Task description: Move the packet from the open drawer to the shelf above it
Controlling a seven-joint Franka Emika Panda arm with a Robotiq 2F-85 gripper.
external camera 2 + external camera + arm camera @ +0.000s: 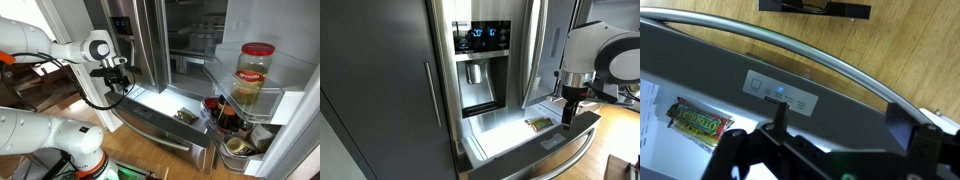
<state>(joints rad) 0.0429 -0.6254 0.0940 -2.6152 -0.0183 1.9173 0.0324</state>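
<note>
Count one packet (pixel 537 124), one drawer (pixel 495 137), one gripper (pixel 569 118). Find the packet flat on the white drawer floor, below and beside the gripper, apart from it. Note the fingers (pixel 730 148) spread wide in the wrist view, gripping nothing. Read the touch panel (pixel 780 98) on the drawer front in the wrist view only. See the jar (pixel 256 75) in the door rack in an exterior view only.

Exterior views face drawer (pixel 505 135) (pixel 150 122) from seemingly opposite sides; wrist view close above.
</note>
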